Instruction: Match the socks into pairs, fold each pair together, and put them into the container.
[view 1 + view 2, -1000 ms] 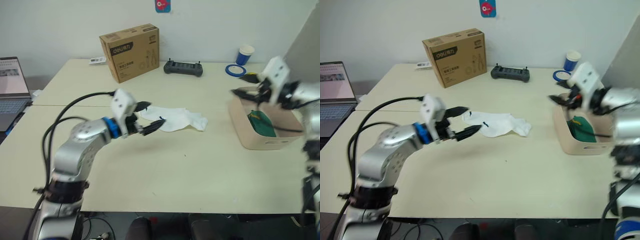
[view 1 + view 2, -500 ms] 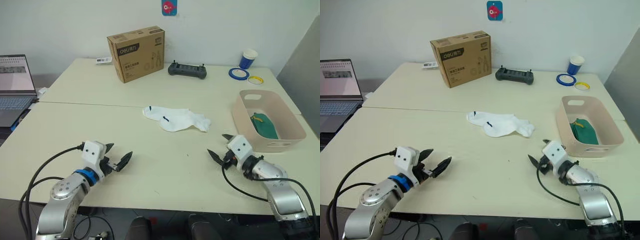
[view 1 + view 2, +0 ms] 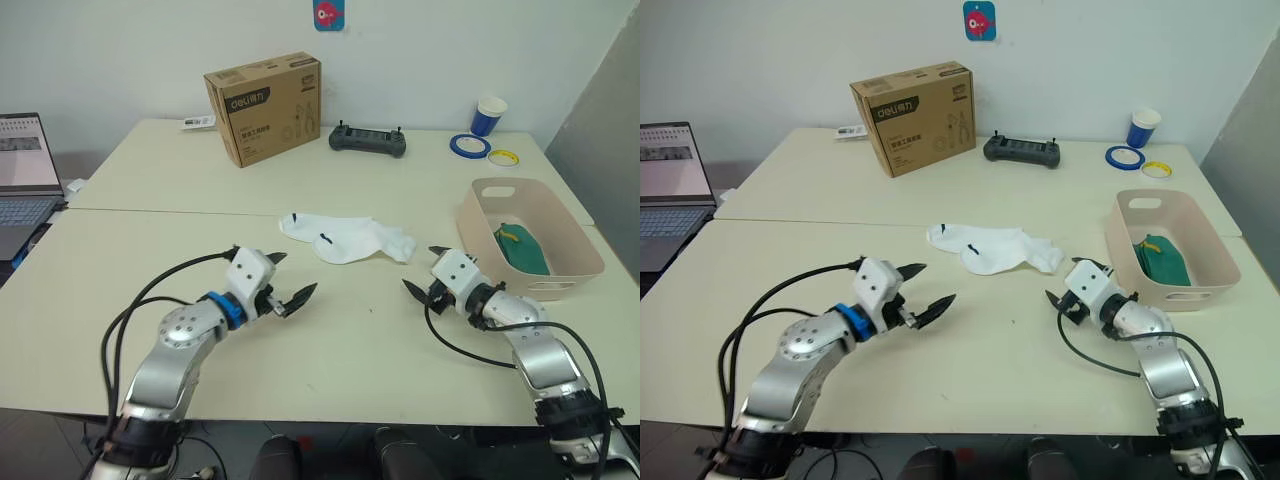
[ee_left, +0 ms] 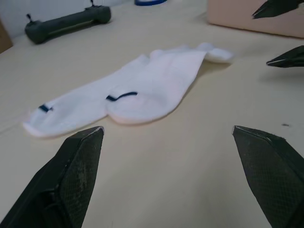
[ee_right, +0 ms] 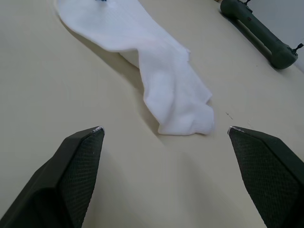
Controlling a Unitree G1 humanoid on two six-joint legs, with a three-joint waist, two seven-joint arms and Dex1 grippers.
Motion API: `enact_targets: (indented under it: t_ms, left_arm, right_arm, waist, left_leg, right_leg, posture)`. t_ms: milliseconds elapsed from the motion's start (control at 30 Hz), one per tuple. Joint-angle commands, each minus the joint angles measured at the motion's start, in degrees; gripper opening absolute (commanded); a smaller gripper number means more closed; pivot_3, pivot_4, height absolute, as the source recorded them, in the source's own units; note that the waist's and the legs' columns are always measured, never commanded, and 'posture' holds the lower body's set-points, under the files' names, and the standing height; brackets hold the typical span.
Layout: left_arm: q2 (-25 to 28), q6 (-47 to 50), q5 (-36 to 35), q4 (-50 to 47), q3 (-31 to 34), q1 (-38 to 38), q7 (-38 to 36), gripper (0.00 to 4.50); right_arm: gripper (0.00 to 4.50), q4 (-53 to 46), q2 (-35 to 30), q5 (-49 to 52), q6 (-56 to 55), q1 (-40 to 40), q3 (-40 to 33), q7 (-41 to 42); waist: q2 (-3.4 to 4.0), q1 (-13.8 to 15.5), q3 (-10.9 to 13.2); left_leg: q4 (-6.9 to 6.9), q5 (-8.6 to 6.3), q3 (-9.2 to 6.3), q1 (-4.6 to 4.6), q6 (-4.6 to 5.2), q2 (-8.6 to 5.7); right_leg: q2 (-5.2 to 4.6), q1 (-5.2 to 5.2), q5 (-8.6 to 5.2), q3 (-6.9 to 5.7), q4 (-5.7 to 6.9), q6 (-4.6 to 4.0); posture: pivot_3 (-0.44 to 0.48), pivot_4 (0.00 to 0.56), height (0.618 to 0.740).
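Table (image 3: 400, 190): pale, wide, carries everything. Laptop (image 3: 25, 175) at its far left edge.

Box (image 3: 262, 105): brown cardboard, far side of table, left of centre.

Tub (image 3: 560, 270): pink-beige, on the right side of the table. Green socks (image 3: 525, 250) with a yellow mark lie inside it.

White socks (image 3: 350, 238): lying flat and overlapped at table centre, small dark marks near the left end. Between the two grippers and a little beyond them, touched by neither.

Left gripper (image 3: 284, 283): low over the table, near side, left of the white socks. Fingers spread wide, nothing between them. Left wrist view looks across the white socks with both tips well apart.

Right gripper (image 3: 427, 270): low over the table, just right of the white socks, near the tub's near-left corner. Fingers spread wide, empty.

Controller (image 3: 367, 139): dark, far side, right of the box.

Blue cup (image 3: 489, 114), blue tape roll (image 3: 469, 143) and a small yellow ring (image 3: 508, 157): far right corner, beyond the tub.
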Motion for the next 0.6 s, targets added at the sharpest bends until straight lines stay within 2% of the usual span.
enact_targets:
  t_ms: [33, 333, 467, 600]
  left_arm:
    - [-3.15, -5.37, 5.34, 9.90, -5.23, -7.75, -0.24, 4.50]
    - [-6.37, -13.67, 11.53, 26.72, -7.69, -15.81, 1.24, 4.50]
    - [-7.42, -15.45, 11.89, 31.03, -6.50, -18.69, 2.03, 3.66]
    - [-8.02, -16.79, 12.35, 33.95, -6.36, -20.21, 2.30, 2.35]
  right_arm:
    - [4.47, 6.87, 0.82, -3.35, -4.23, -6.53, 2.51, -1.19]
    - [4.47, 16.97, 4.00, -5.16, -8.37, -12.77, 4.01, -3.06]
    - [3.63, 18.07, 3.97, -3.85, -8.51, -13.45, 2.98, -2.18]
    - [2.19, 19.49, 3.59, -4.50, -9.30, -14.37, 2.92, -2.58]
  waist:
    - [-0.01, 0.01, 0.01]
    - [0.00, -0.18, 0.01]
    - [0.00, -0.10, 0.01]
    - [0.00, -0.08, 0.01]
  left_leg:
    - [0.00, 0.00, -0.02, -0.05, 0.00, 0.00]
    - [0.05, 0.01, -0.05, -0.01, 0.00, 0.08]
    - [0.13, 0.02, -0.03, -0.02, 0.00, 0.05]
    - [0.12, 0.02, -0.01, -0.03, -0.01, 0.05]
  right_leg:
    - [0.04, -0.04, 0.00, -0.01, 0.00, 0.00]
    - [0.17, -0.01, 0.01, 0.06, 0.05, -0.01]
    - [0.16, 0.03, 0.10, 0.10, 0.05, 0.08]
    - [0.15, 0.01, 0.11, 0.12, 0.04, 0.08]
  posture:
    - [0.000, 0.150, 0.740]
    - [0.000, 0.150, 0.740]
    - [0.000, 0.150, 0.740]
    - [0.000, 0.150, 0.740]
